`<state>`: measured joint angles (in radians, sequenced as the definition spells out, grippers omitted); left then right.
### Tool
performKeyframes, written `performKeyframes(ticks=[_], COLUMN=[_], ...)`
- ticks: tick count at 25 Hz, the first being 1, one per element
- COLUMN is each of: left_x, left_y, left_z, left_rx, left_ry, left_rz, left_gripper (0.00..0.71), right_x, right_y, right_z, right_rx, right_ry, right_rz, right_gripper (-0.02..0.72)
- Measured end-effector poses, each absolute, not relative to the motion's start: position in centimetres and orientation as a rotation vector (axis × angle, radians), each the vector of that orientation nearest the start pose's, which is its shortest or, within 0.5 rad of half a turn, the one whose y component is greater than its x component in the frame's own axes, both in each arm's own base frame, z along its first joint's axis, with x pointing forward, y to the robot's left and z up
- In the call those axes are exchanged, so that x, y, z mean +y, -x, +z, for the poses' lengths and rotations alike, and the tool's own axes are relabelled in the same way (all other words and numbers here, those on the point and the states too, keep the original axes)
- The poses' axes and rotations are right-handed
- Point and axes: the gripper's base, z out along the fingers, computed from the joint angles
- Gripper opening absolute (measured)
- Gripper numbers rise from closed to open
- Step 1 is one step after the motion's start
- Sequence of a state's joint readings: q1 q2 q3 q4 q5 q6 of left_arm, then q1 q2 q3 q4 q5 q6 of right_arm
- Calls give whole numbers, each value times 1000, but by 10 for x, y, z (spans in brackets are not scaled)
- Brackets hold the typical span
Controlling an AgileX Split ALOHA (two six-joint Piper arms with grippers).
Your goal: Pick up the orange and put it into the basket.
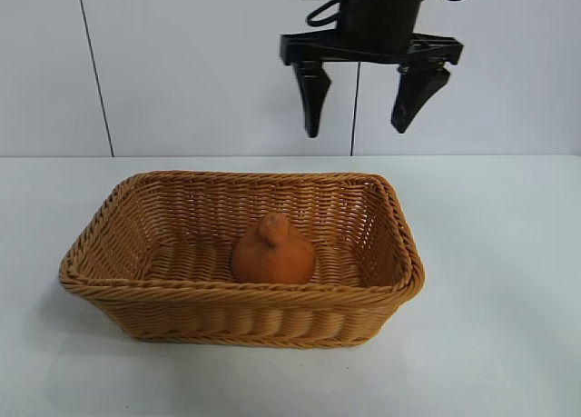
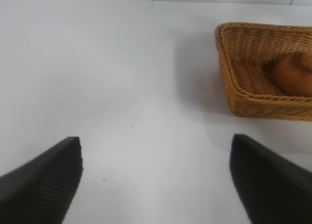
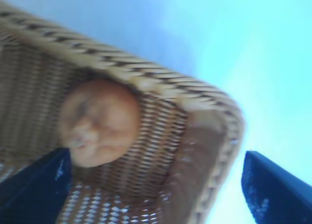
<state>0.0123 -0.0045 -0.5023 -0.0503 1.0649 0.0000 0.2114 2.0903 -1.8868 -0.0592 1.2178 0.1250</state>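
Note:
The orange (image 1: pixel 272 252) sits inside the wicker basket (image 1: pixel 227 294), near its middle, knob upward. My right gripper (image 1: pixel 358 128) hangs open high above the basket's far right part, with nothing between its fingers. From the right wrist view, the orange (image 3: pixel 100 121) lies on the basket floor below the braided rim (image 3: pixel 146 77), and the right gripper (image 3: pixel 157 154) stands wide apart over it. My left gripper (image 2: pixel 156 140) is open over bare table, off to one side of the basket (image 2: pixel 243 94), where the orange (image 2: pixel 292 75) shows partly. The left arm is outside the exterior view.
The basket stands on a white table (image 1: pixel 508 281) with bare surface all round it. A white panelled wall (image 1: pixel 182 72) rises behind.

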Motion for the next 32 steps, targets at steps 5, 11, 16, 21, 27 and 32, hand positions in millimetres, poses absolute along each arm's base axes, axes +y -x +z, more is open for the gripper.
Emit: performKeyframes(ticks=[5,11,16,21,27,32], left_x=[-4,-4,-4,-4,-4,-4], left_y=[6,6,6,6,6,6], left_z=[278,278,278,278,278,278], left_rx=[2041,2041,2041,2041,2041,2041], left_ry=[10,10,10,10,10,10], left_rz=[-52,-52,-52,-52,-52,-52], left_gripper=[588,588,588,588,588,588], right_x=[38,29,27,23,17,12], right_y=[-445,-430,-397,-347,-269,-204], right_z=[253,246,249,264,281,273], right_rx=[2901,2954,3009,3030,3019,3028], right_ry=[11,16,21,28,28,25], right_rz=[-53,-67,-63,-66,-62,-50], right_gripper=[652,652,652,652,652,652])
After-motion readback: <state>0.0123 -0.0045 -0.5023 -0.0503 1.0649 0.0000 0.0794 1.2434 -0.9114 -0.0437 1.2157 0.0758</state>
